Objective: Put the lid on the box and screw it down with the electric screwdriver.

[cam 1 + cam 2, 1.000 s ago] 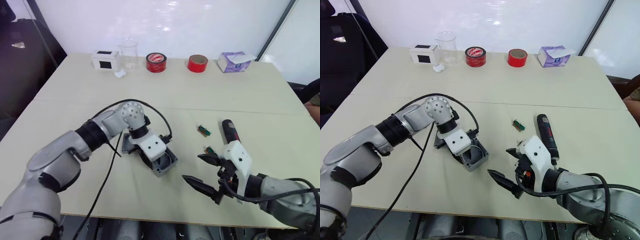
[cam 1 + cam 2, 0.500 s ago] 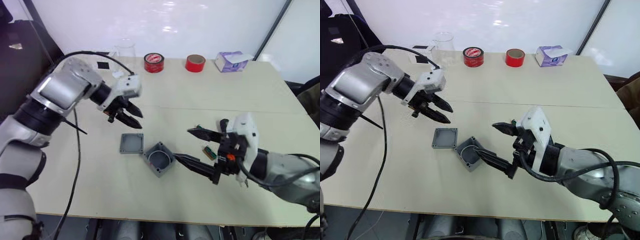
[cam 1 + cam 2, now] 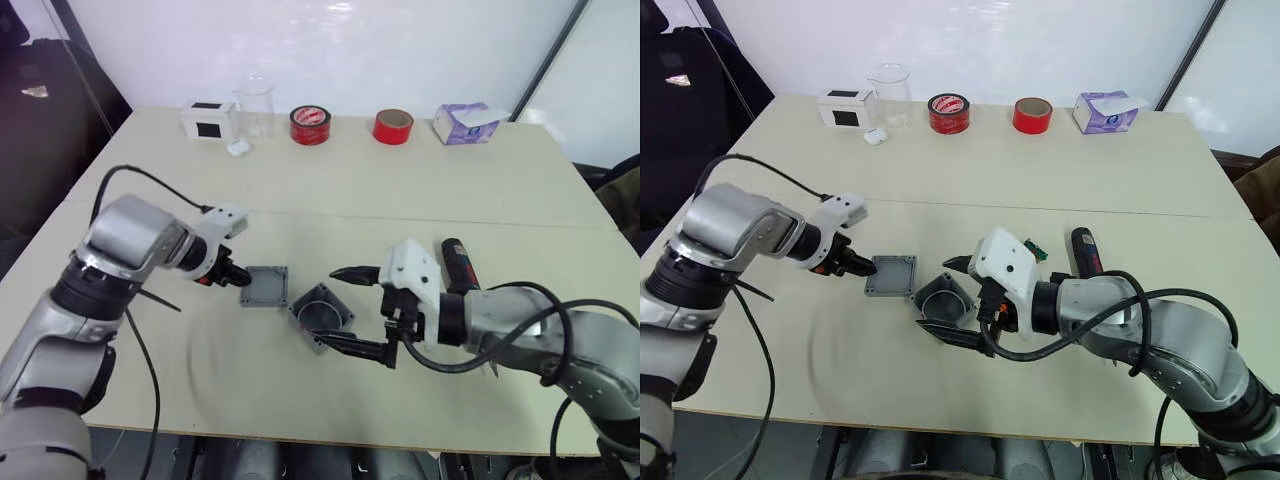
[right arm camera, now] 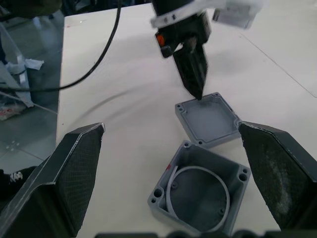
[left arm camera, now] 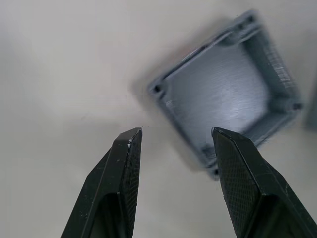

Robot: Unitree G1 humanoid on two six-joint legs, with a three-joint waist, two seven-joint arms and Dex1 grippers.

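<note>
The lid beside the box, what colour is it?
Grey metal; the lid shows best in the left wrist view.

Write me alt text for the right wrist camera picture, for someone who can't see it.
Seen between the right claw's two wide-open black fingers, the open grey box sits on the beige table, a pale ring inside it. Just beyond lies the lid, hollow side up, with the left claw's tips at its far edge.

Silver arms, white wrists, black cables.
</note>
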